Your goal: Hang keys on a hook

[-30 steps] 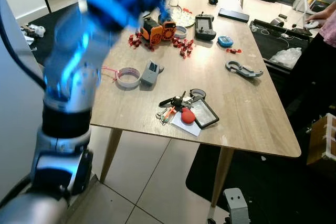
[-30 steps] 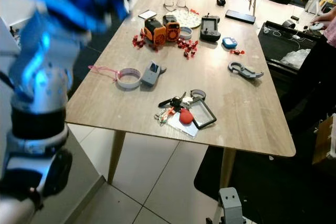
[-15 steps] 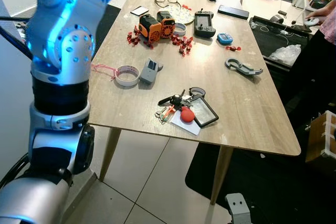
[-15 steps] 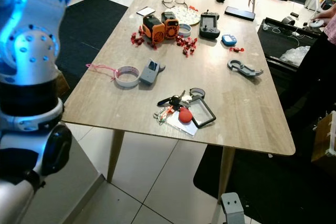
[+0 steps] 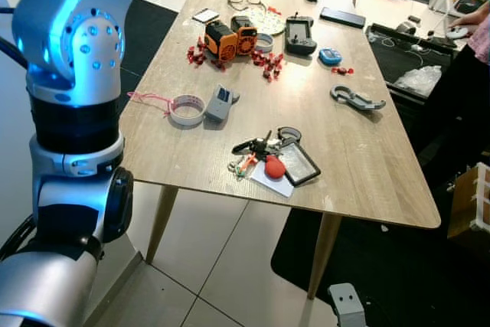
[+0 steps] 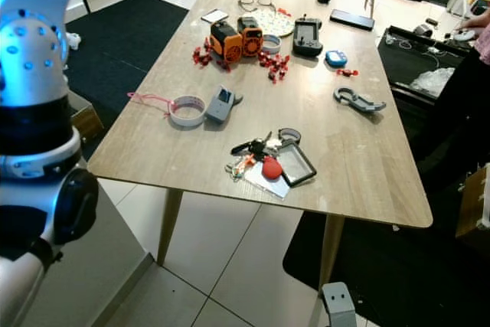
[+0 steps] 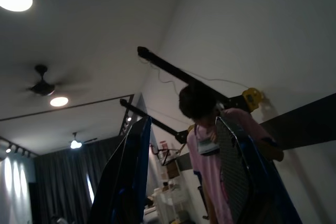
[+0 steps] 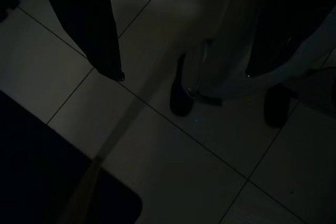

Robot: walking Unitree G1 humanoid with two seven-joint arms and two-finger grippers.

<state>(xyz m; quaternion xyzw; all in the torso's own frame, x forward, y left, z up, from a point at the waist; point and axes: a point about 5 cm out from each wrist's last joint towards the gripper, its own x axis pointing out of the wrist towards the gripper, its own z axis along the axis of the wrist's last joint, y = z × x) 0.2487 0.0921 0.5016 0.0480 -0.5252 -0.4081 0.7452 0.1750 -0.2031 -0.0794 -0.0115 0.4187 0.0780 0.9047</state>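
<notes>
One bunch of dark metal keys with a red round fob (image 5: 260, 158) is lying at the lower centre of the frame, near the front edge of the light wooden table (image 5: 360, 162). The left gripper (image 7: 184, 182) is being held raised toward the ceiling, fingers apart and empty. The right gripper (image 8: 184, 72) is hanging over dark floor tiles (image 8: 173, 166), fingers spread.

Left arm (image 5: 73, 59) now higher, steadier

Tape roll (image 5: 187, 110), perhaps, beside orange toys (image 5: 230, 38).
</notes>
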